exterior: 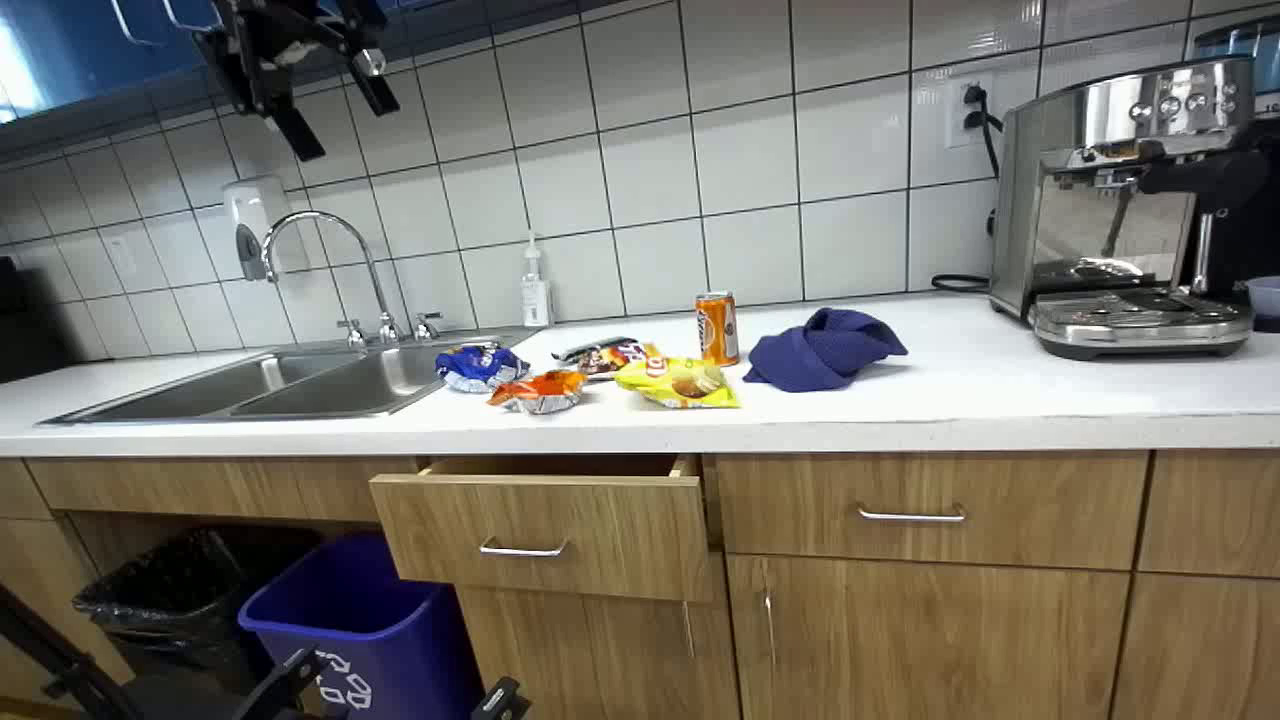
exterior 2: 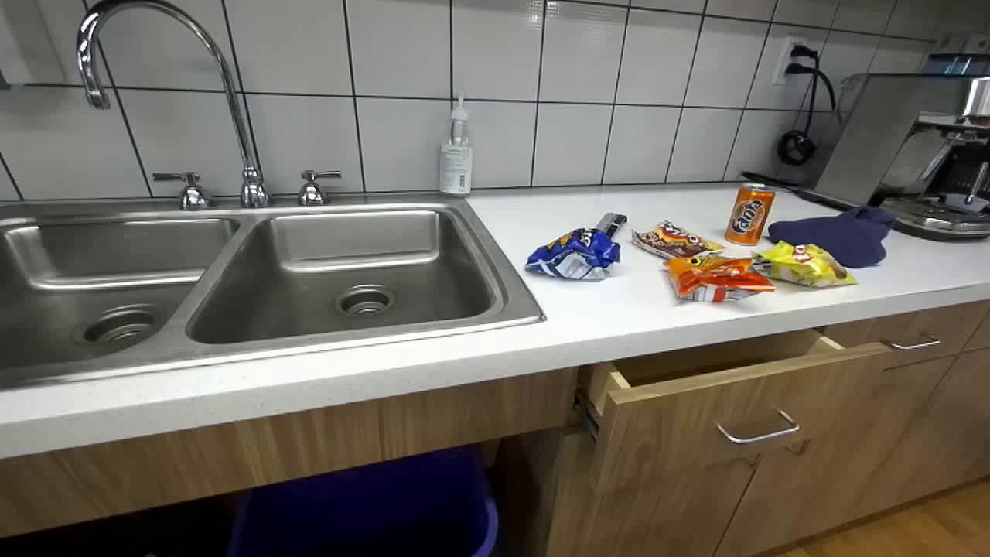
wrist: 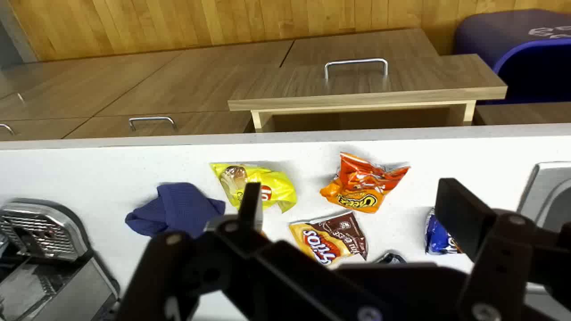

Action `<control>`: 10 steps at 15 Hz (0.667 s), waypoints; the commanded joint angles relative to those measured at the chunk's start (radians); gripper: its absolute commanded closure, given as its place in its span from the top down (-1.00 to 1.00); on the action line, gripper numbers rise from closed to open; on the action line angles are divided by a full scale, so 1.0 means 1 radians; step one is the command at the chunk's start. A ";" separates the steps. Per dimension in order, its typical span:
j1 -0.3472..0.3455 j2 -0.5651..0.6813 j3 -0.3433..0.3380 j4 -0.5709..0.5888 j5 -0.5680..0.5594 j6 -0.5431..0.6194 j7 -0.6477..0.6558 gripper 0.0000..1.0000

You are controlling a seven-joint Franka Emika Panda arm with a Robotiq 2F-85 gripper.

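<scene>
High above the counter, my gripper [exterior: 345,125] stands open with nothing between its fingers; it touches nothing. In the wrist view the jaws spread wide over several snack bags lying below. Among them are an orange Cheetos bag [wrist: 363,185], a brown and yellow bag [wrist: 328,238], a yellow bag [wrist: 276,180] and a blue bag [wrist: 439,236], partly hidden by a finger. An orange Fanta can [exterior 2: 749,214] stands upright beside a crumpled navy cloth [exterior: 825,350]. A dark object [exterior 2: 611,224] lies behind the blue bag. Below the counter edge, a wooden drawer [exterior: 545,540] is pulled partway out.
A double steel sink [exterior 2: 526,298] with a tall faucet [exterior: 375,270] lies beside the bags, near a pump bottle [exterior 2: 456,158]. An espresso machine [exterior: 1120,210] stands beyond the cloth. Under the counter are a blue recycling bin [exterior: 400,650] and a black-lined bin [exterior: 170,600].
</scene>
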 commanded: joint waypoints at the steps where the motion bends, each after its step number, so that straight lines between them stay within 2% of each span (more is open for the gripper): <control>1: 0.013 0.003 -0.009 0.002 -0.009 -0.003 0.008 1.00; 10: 0.016 0.010 -0.015 -0.005 -0.006 0.011 0.000 1.00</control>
